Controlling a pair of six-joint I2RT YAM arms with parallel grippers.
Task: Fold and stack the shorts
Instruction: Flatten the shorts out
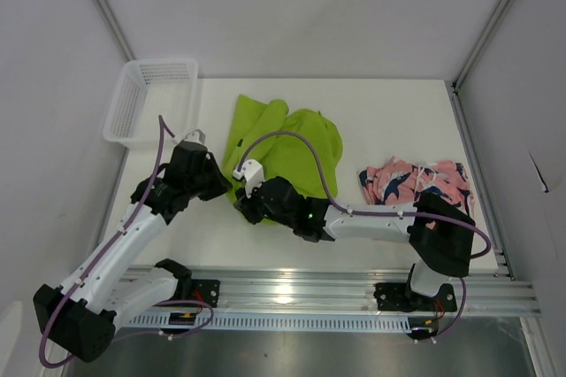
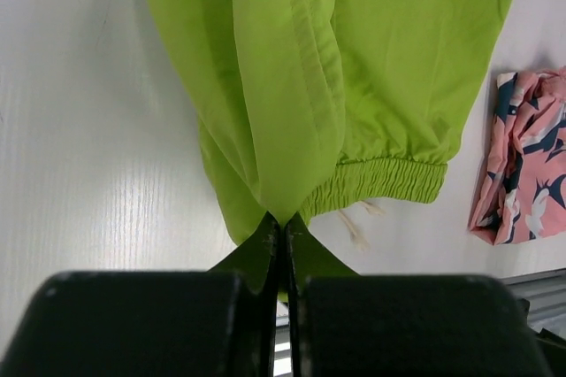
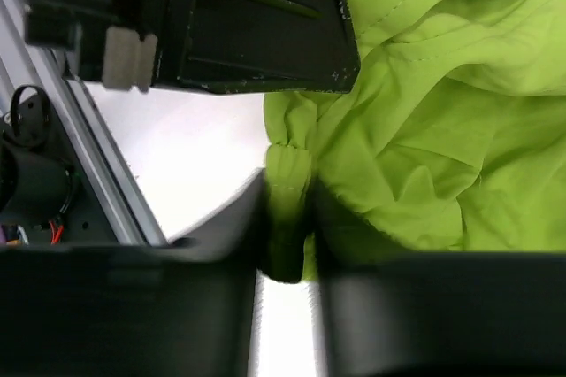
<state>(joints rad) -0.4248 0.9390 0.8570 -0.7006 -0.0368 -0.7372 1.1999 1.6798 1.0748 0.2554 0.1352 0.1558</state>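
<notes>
Pinching the near hem of the lime-green shorts (image 1: 296, 142), the left gripper (image 2: 283, 222) has its fingers pressed together on cloth; the right gripper (image 3: 287, 218) squeezes a bunched fold just beside. The left gripper should probably let go next and take a new hold. The coral-pink shorts (image 1: 416, 180) lie by the right edge.

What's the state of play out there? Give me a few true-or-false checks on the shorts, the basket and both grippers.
1. The left gripper is shut on the lime-green shorts. True.
2. The pink shorts are stacked on the green pair. False: they lie apart from it, on the right side of the table.
3. One pair of shorts sits in the basket. False: both pairs lie on the table.
4. The right gripper has a fold of the lime-green shorts between its fingers. True.
</notes>
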